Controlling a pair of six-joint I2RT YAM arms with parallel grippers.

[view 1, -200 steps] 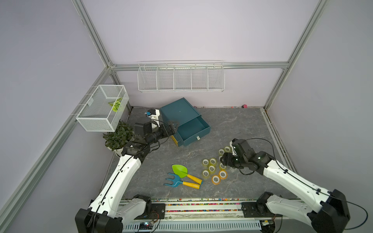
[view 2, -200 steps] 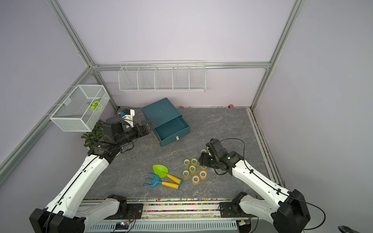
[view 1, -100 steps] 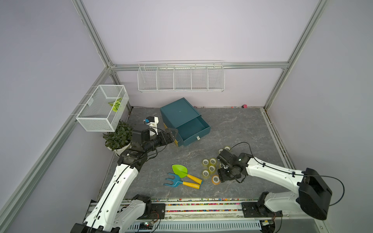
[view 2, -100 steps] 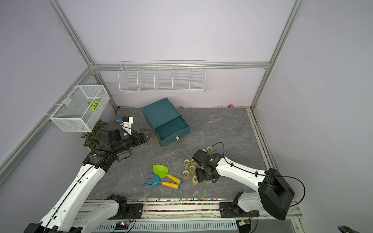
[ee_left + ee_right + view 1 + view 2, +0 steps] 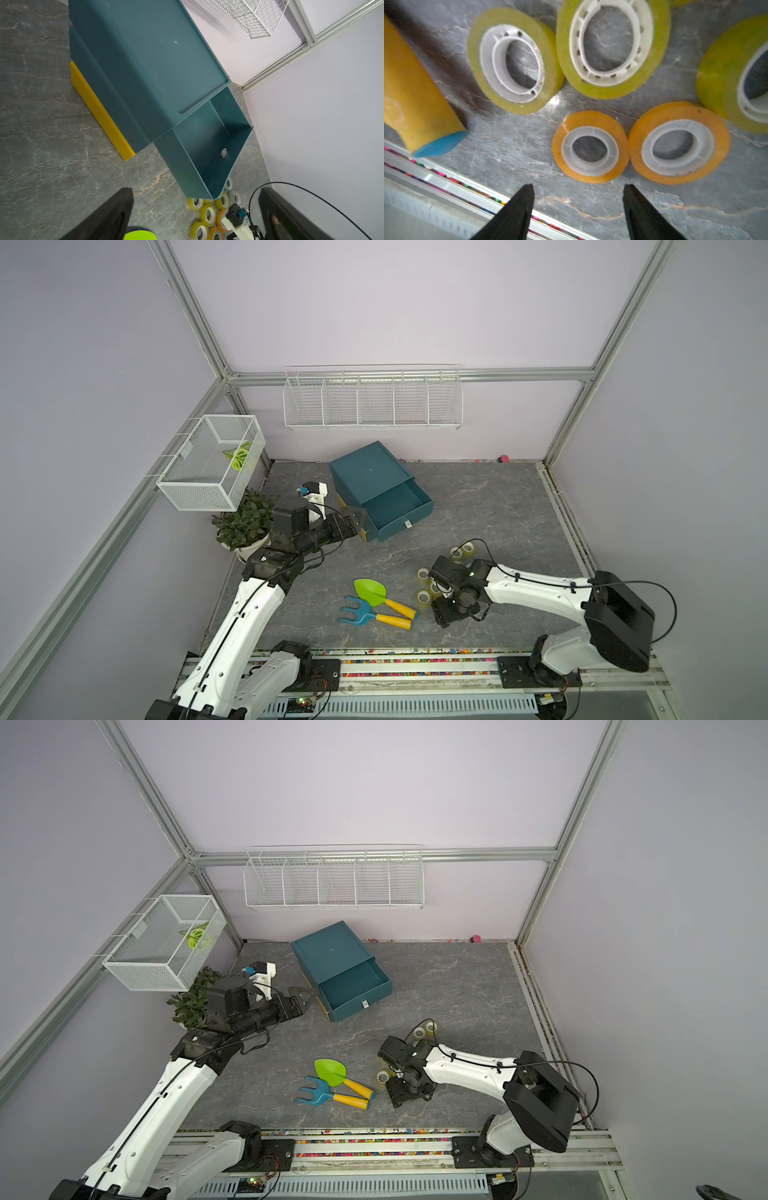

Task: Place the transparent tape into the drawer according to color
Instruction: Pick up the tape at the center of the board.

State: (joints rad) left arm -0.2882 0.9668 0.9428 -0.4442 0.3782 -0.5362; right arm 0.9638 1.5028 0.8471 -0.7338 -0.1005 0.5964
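Note:
The transparent tape lies in a cluster on the grey floor: yellow-green rolls (image 5: 424, 598) (image 5: 383, 1076) (image 5: 513, 60) and two orange rolls (image 5: 590, 146) lying flat side by side. My right gripper (image 5: 442, 616) (image 5: 395, 1096) (image 5: 577, 187) points down at the cluster's front edge. It is open, with nothing between its fingers and the orange rolls just beyond the tips. The teal drawer (image 5: 395, 506) (image 5: 353, 986) (image 5: 209, 149) stands pulled out and empty. A yellow drawer front (image 5: 99, 112) shows under it. My left gripper (image 5: 357, 516) (image 5: 305, 996) (image 5: 195, 190) hangs open beside the drawer unit.
A green toy shovel (image 5: 370, 592) and a blue rake (image 5: 359, 612) with yellow handles (image 5: 415, 99) lie left of the tape. A potted plant (image 5: 245, 522) and a wire basket (image 5: 212, 464) stand at the left wall. A wire shelf (image 5: 372, 402) hangs on the back wall.
My right arm swung from the right of the tape cluster to over its front, gripper now pointing down. My left gripper drew back a little from the drawer unit.

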